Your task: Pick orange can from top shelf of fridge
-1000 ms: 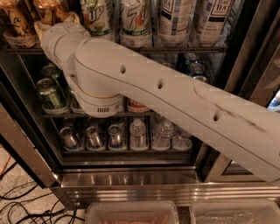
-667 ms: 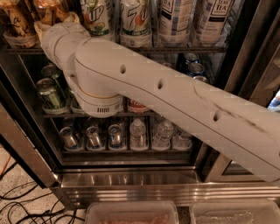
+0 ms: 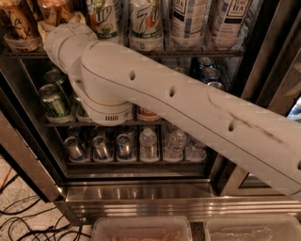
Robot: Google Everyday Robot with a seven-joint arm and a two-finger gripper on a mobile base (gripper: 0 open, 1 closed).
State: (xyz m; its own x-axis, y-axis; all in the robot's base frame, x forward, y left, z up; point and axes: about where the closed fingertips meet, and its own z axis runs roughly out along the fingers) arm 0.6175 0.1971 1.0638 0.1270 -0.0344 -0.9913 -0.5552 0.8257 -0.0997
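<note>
Spanning fridge [image 3: 141, 192] front, arm [image 3: 188, 108], gripper [image 3: 61, 21] by orange can [image 3: 51, 6], 7up cans [image 3: 146, 23] beside

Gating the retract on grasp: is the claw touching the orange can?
Cannot tell. Camera view: the claw sits top left by the orange can, but the arm's wrist hides any contact or gap.

You're looking at a thick, smooth off-white arm [image 3: 188, 108] that's showing small dark round holes along its casing and dark scuff streaks toward its wide near end. Its round elbow joint [image 3: 106, 106] is carrying a thin yellowish ring and a tiny grille-like marking. The gripper [image 3: 47, 29] is sitting at the top left, mostly hidden behind the pale wrist [image 3: 66, 40].
</note>
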